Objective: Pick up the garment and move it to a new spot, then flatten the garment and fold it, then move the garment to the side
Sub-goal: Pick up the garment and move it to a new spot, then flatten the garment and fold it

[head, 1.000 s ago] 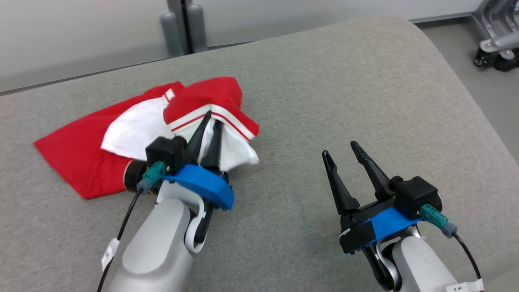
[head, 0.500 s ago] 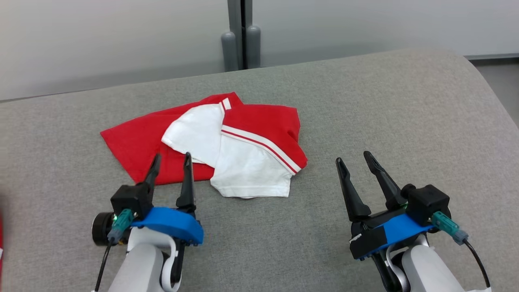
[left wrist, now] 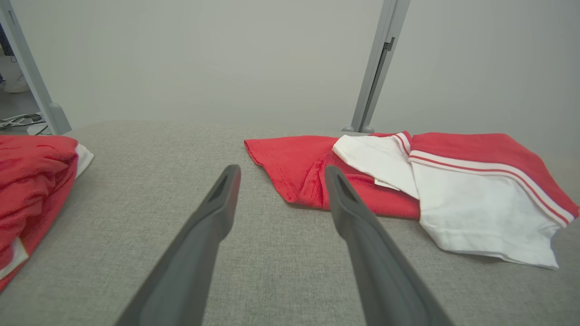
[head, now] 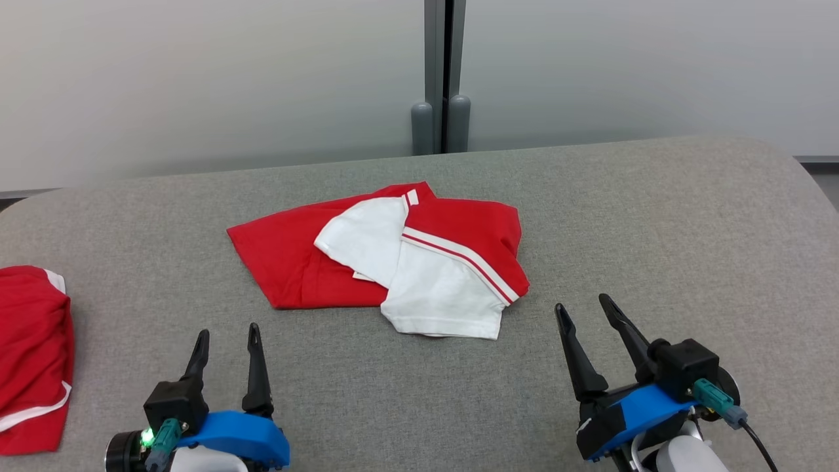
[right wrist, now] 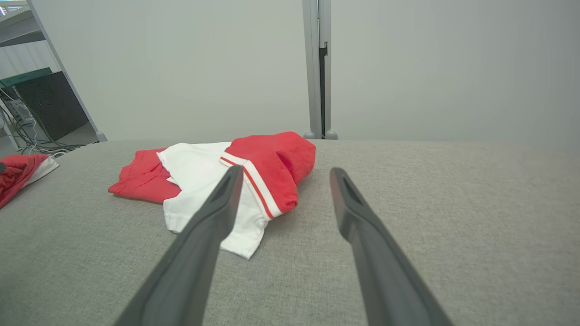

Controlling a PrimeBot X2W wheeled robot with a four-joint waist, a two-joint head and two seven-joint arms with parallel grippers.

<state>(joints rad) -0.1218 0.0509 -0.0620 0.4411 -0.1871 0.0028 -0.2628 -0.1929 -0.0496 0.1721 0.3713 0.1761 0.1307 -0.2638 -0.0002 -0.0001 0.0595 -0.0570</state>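
Observation:
The red and white garment lies crumpled on the grey padded surface, loosely bunched with white sleeves over red cloth. It also shows in the left wrist view and the right wrist view. My left gripper stands open at the lower left, well short of the garment, nothing between its fingers. Open too, my right gripper sits at the lower right, to the right of the garment's white hem.
Another red garment with white trim lies at the far left of the surface, also in the left wrist view. A grey post stands against the pale wall behind. The surface's far right corner curves away.
The left gripper has let go of the garment, opened and drawn back toward me. The garment has dropped and settled on the surface. The head camera has tilted up and turned left.

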